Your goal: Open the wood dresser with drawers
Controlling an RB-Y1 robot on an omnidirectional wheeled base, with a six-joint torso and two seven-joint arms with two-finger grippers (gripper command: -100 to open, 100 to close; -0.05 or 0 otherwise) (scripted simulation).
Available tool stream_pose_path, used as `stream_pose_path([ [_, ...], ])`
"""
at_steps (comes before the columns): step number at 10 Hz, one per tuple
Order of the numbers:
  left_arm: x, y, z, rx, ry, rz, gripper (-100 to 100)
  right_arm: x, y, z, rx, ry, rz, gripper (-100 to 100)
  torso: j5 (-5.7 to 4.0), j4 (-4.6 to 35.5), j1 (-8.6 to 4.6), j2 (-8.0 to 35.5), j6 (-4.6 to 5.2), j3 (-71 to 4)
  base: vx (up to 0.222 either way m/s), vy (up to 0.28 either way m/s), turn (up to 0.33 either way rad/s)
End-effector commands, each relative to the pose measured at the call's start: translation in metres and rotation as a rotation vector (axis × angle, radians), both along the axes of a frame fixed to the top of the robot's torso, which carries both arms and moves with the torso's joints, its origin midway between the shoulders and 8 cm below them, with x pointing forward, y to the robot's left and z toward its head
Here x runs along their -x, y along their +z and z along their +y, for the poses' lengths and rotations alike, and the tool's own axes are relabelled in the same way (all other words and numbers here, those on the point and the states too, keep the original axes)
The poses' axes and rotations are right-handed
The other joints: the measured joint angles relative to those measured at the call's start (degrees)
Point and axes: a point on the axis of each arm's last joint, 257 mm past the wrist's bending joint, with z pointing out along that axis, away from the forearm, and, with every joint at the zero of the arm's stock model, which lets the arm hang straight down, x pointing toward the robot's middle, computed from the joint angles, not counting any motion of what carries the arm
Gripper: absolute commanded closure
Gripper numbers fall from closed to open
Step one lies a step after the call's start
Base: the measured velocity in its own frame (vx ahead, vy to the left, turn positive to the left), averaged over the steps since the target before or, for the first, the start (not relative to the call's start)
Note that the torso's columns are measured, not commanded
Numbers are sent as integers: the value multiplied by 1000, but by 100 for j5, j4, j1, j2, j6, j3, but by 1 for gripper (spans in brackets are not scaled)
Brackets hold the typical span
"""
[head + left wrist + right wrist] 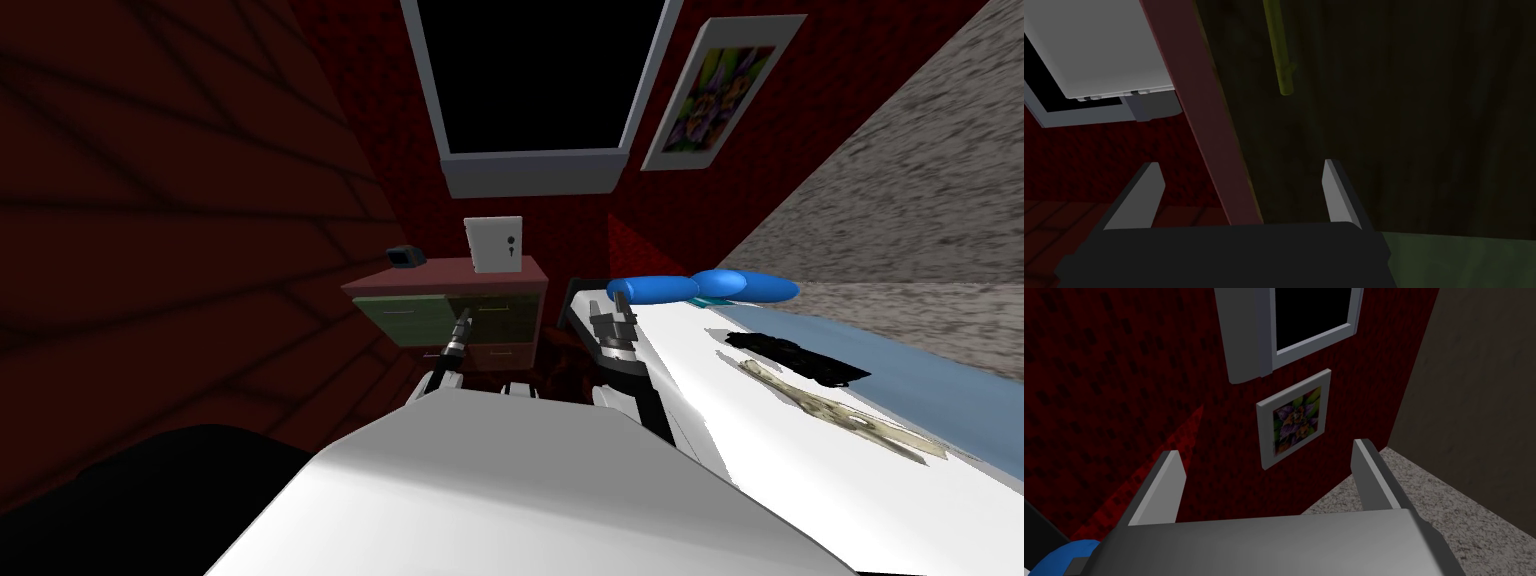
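Left wrist view: left gripper (1240,163) wide before dresser (1199,115), green front (1414,125), rod handle (1279,50); right gripper (1267,448) wide.

Your left gripper (1240,164) has two thin, light grey blade fingers on a dark box. Your right gripper's (1267,449) box looks grey.

handle (1280,55) cut off by picture edge, one end seen | dresser (510,318) lower part hidden behind left arm (452,352) | small dark thing (405,256) on dresser top was too small to identify | white box (1099,45) cropped by edge | blue pillow (1054,558) cropped at corner
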Motion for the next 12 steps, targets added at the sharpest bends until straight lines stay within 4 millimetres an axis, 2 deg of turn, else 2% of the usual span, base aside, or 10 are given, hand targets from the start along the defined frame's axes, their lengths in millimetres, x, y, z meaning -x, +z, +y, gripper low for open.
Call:
stream_pose_path([
  [1,-5,-25,-4,49,21,47,-100,0,0,0,0,0,0,0,1,-1,1,-5,0,-3,66,-44,-6],
  [5,-10,-40,-15,131,46,72,-100,0,0,0,0,0,0,0,0,2,2,5,0,3,29,-26,-2],
  [8,-10,-29,-12,119,47,70,-100,0,0,0,0,0,0,0,0,-3,-1,-16,0,-9,55,-4,-14],
  [9,-10,-31,-12,119,46,68,-100,0,0,0,0,0,0,0,0,-7,-2,-24,0,-15,43,0,-2],
  [10,-9,-38,-13,120,43,70,100,0,0,0,0,0,0,0,0,-2,-2,-3,0,-3,-56,12,25],
  [11,-9,-35,-13,120,45,71,100,0,0,0,0,0,0,0,1,7,1,30,0,18,-37,7,9],
  [12,-12,-31,-30,119,22,64,100,0,0,0,0,0,0,0,9,-10,9,-2,3,4,-62,18,144],
])
